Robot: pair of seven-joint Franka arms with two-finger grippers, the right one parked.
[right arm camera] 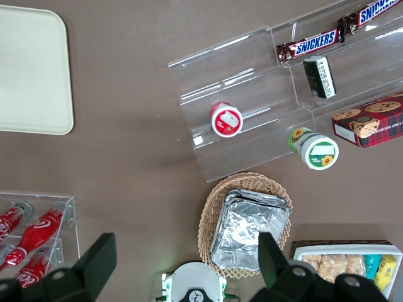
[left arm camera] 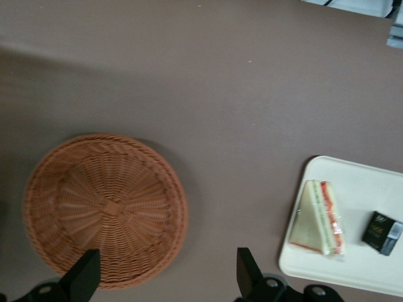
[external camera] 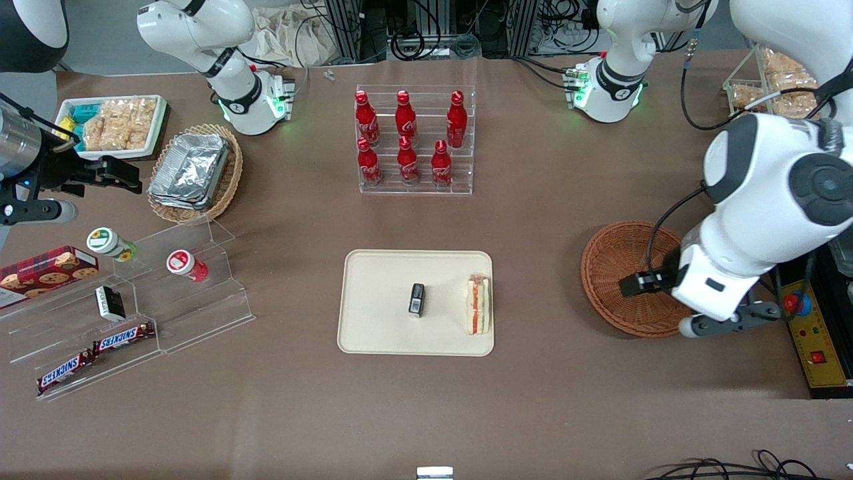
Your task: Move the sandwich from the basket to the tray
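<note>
Front view shows the brown table carrying the cream tray, and toward the working arm's end the round reddish-brown basket, which holds nothing. The sandwich already lies on the tray, close to the rim nearest the basket, with a small black packet beside it. The hand hangs above the basket's edge, fingers spread apart and gripping nothing. Judged from this, placement looks complete; a good finish is lifting clear without brushing basket or tray.
</note>
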